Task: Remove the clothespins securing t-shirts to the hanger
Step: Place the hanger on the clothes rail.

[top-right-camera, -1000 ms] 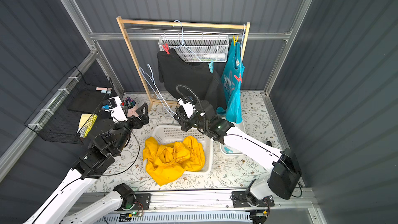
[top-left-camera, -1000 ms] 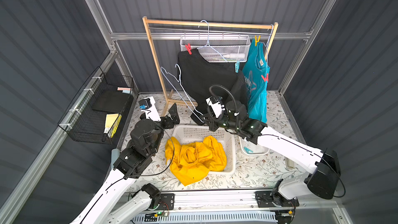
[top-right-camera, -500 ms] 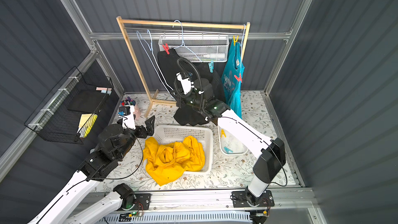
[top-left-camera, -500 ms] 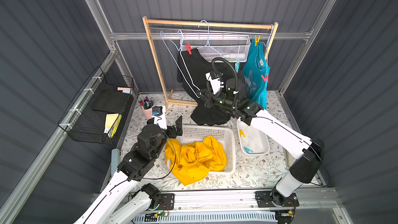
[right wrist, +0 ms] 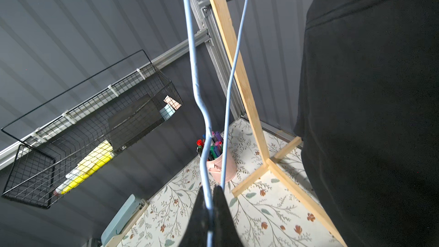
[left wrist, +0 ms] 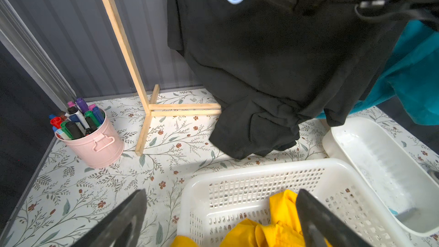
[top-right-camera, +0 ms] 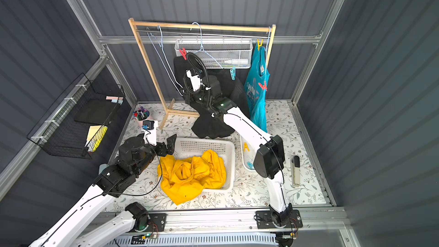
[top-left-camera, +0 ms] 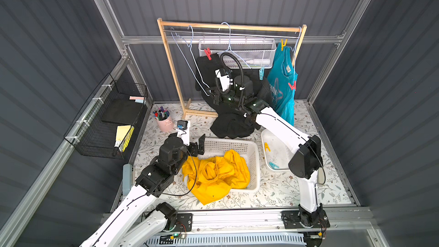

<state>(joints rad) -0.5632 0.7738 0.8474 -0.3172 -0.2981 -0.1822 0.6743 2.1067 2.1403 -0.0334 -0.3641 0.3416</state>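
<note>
Jaws of the right gripper (top-left-camera: 214,96) are clamped tight on the low corner of a bare hanger (top-left-camera: 184,54) in both top views. Its hook reaches the rail (top-left-camera: 256,35) high above them, but I cannot tell whether it is seated. If the jaws let go too soon, the hanger would likely drop. The left gripper (top-left-camera: 199,145) gapes wide and empty just over the basket (top-left-camera: 255,162) rim, with the yellow shirt (top-left-camera: 213,174) close below. The red pin (top-left-camera: 207,54) sits above the right jaws on the black shirt (top-left-camera: 229,127), and the teal pin (top-left-camera: 261,73) lies off beyond the wrist.

From the left wrist, the left gripper (left wrist: 221,196) has only the basket (left wrist: 261,165) and the yellow shirt in it between its spread fingers. Ahead, the black shirt (left wrist: 261,67) bunches on the floor. Unpinned, it may land there rather than in the basket.

From the right wrist, the right gripper (right wrist: 210,191) pinches thin wire of the hanger (right wrist: 197,91), which could twist or slide in the pads. The black shirt (right wrist: 368,115) hangs just beside the jaws, so a sideways swing might snag it.
</note>
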